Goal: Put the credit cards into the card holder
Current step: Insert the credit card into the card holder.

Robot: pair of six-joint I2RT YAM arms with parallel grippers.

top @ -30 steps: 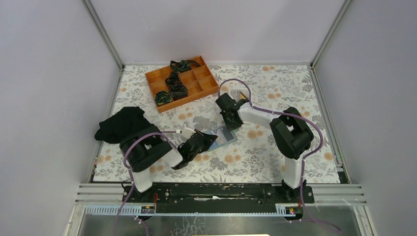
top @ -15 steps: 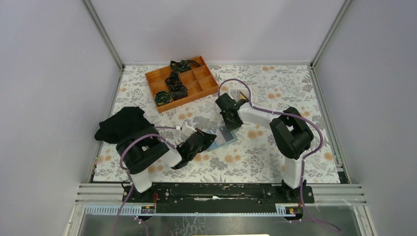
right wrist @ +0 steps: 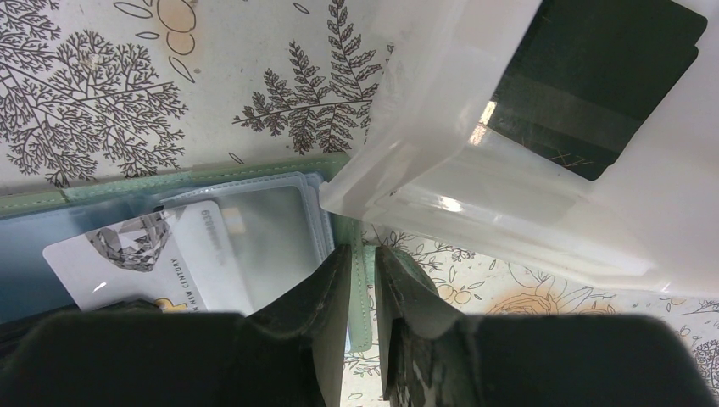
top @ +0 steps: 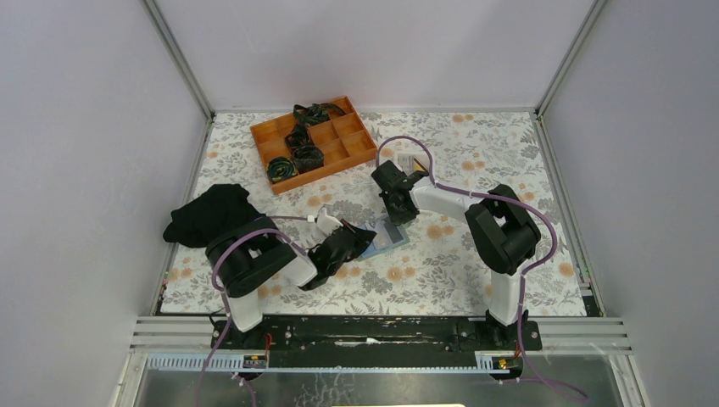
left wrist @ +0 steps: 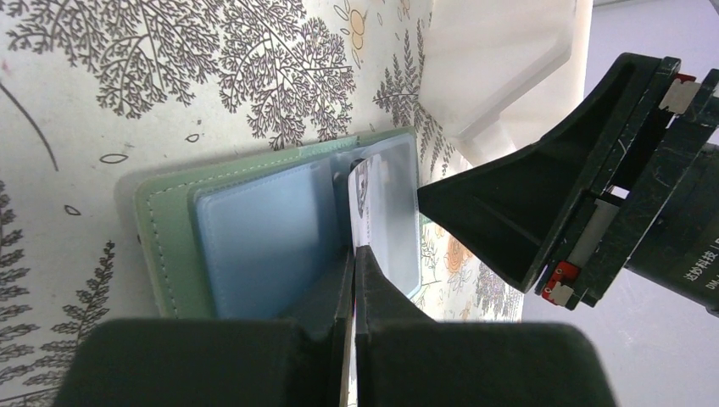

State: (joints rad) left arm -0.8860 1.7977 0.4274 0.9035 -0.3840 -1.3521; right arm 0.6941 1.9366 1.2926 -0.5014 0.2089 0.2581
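1. Near the middle of the worktop (top: 441, 280), you'll find the card holder (top: 388, 235) lying open and flat, its sage-green cover down and its bluish clear sleeves facing up.
2. Your left tool (left wrist: 354, 254) is pressed together on a white card (right wrist: 127, 259) printed with a grey diamond. From the left wrist, the card shows edge-on between the fingers.
3. That card lies across the holder's sleeves, and its leading end reaches the clear pocket. You cannot tell from these views whether it is actually inside the pocket.
4. Your right tool (right wrist: 363, 254) stands at the holder's far edge, its fingers nearly together with the green border pinched between them.
5. Just beside that edge sits the white tray (right wrist: 475, 186), with a black card (right wrist: 602, 76) lying in it.
6. Farther back on the left, well apart from both tools, you have an orange box (top: 352, 136) with dark bundles in some compartments.
7. Close to the left arm's elbow lies a black cloth (top: 208, 214), bunched on the worktop.
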